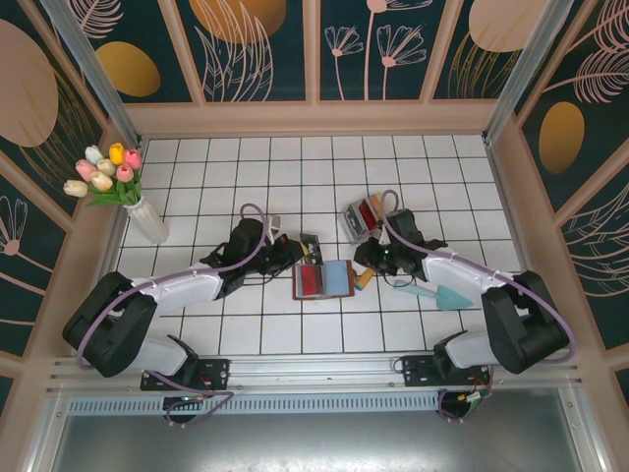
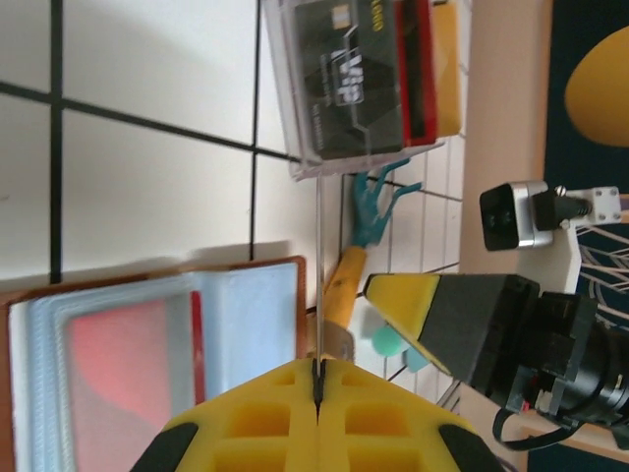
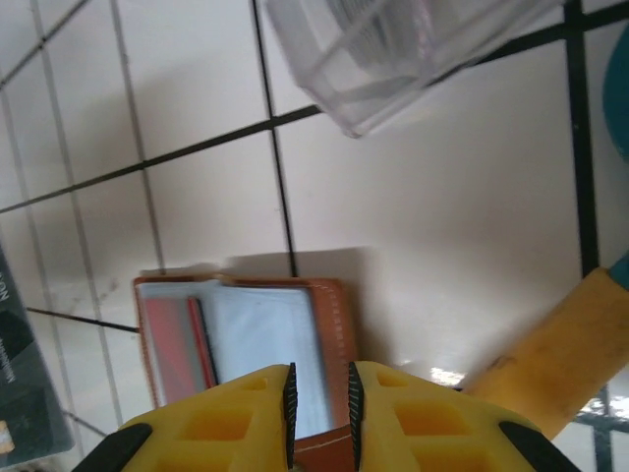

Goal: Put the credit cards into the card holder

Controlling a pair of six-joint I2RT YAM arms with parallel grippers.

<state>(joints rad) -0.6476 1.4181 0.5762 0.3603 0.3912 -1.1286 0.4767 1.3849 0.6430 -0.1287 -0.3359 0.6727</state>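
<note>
The brown leather card holder [image 1: 320, 280] lies open on the white tiled table, with a red card [image 1: 311, 280] in its left clear pocket. My left gripper [image 2: 317, 362] is shut on a thin grey credit card [image 2: 319, 285], seen edge-on behind the holder's left pocket. In the top view that left gripper [image 1: 295, 254] holds the card [image 1: 313, 245] just behind the holder. My right gripper [image 3: 319, 379] is part open and empty above the holder's right leather flap [image 3: 329, 324], and it sits at the holder's right edge [image 1: 366, 260]. More credit cards, dark, red and yellow, stand in a clear box [image 2: 359, 79].
The clear plastic box [image 1: 361, 218] stands behind the right gripper. A teal hand-shaped tool with a yellow handle [image 2: 371, 211] lies right of the holder, beside a teal piece [image 1: 440, 293]. A vase of tulips [image 1: 147, 218] stands far left. Wooden walls enclose the table.
</note>
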